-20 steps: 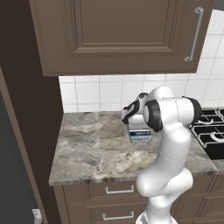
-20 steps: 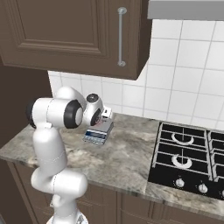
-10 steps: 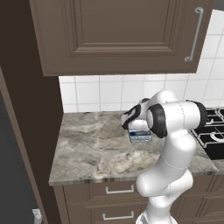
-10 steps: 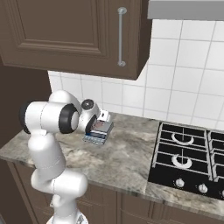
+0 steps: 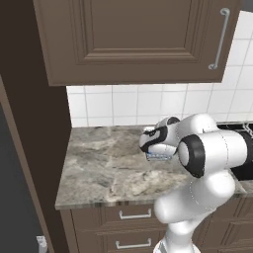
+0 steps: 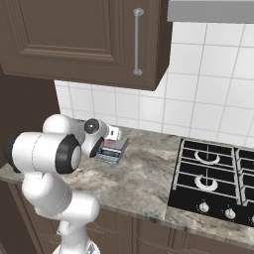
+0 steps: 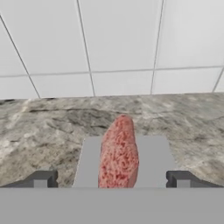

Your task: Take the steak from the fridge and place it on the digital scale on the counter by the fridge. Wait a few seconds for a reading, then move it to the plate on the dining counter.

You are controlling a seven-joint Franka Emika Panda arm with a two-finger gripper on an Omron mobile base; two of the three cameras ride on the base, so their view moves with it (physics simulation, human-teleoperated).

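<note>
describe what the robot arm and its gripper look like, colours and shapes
The arm is glossy white, made of rounded, bulbous segments, with dark bands at its joints. One round dark cap with a small grey centre sits at a joint near the wrist. The gripper has two small, blocky, dark grey finger tips, each with a lighter grey face. No cables or markings are visible.

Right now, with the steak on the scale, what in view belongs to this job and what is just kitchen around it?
Part of the job:
- steak, lying on the scale
- digital scale, on the marble counter
- gripper, open, tips either side of the steak

Just there:
- gas hob
- upper cabinet
- tiled wall
- drawers
</note>
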